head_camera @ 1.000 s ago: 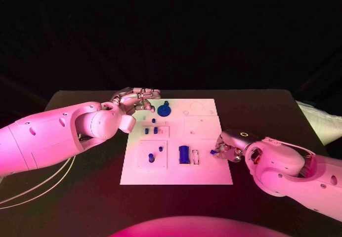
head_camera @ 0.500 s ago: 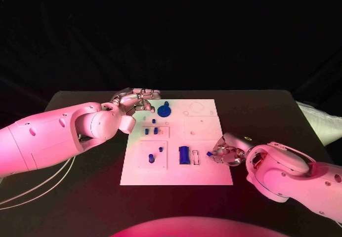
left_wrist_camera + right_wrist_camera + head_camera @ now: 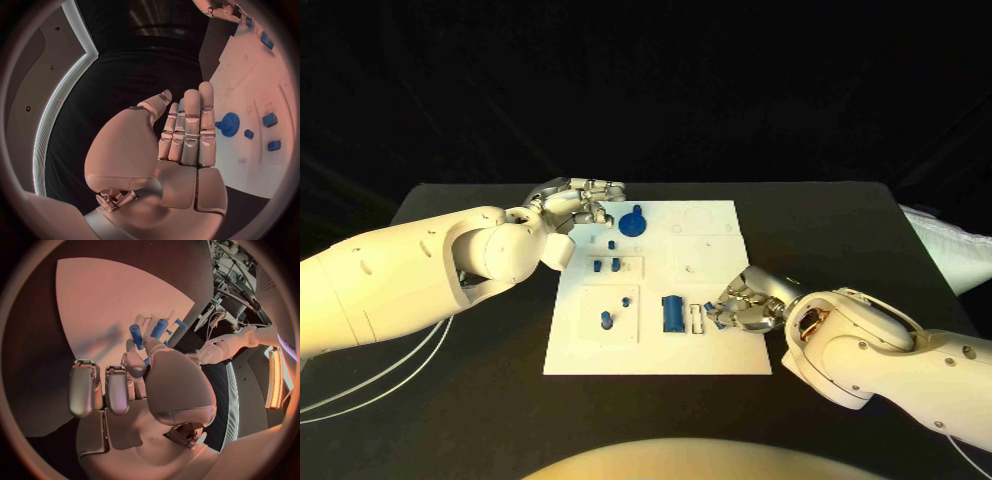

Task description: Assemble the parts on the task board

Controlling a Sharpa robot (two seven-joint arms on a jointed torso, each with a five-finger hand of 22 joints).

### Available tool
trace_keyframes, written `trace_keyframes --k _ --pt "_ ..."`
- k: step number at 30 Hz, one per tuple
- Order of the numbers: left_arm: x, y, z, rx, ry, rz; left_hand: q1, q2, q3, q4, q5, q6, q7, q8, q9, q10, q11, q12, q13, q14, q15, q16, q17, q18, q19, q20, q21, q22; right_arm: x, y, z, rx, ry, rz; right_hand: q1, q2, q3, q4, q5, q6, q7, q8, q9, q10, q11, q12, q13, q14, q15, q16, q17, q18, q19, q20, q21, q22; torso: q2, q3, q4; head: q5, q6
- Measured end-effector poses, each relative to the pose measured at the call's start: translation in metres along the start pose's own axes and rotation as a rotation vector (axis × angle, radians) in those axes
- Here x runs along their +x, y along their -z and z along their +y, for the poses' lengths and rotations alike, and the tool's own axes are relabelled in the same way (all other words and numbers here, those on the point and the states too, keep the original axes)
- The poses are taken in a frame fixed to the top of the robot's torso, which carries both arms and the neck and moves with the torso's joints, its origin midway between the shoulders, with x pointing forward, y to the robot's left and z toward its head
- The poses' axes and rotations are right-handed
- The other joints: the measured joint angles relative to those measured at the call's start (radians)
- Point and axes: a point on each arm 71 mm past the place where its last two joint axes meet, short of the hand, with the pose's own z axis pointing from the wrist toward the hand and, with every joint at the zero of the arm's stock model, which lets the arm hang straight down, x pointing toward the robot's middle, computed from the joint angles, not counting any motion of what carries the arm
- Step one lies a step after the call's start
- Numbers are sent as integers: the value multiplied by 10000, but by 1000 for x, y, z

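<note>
Right hand [image 3: 744, 309] pinches a small blue part [image 3: 710, 307] above the task board [image 3: 718, 350]; left hand [image 3: 577, 198], fingers straight and together, holds nothing.

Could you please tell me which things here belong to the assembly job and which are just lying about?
Job: task board, blue gear, long blue block, small blue part pinched by the right hand.
Lying about: white cables, black table.

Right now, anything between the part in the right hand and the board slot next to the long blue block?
Nothing visible. The right hand pinches a small blue part just beside the empty slot right of the long blue block; bare task board lies between.
</note>
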Motion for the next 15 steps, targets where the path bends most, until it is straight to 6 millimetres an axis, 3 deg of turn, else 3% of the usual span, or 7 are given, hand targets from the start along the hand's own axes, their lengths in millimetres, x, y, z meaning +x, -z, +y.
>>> trace_keyframes --k 15 --pt "2 -1 0 -5 6 41 0 0 0 0 0 0 0 0 0 0 0 0 0 0 0 0 1 0 0 0 0 1 9 -11 12 -99 -157 264 -350 -45 -97 207 100 119 -48 120 101 120 -52 197 144 -1 2 58 -1 0 32 -39 6 49 4 7 -2 12 -12"
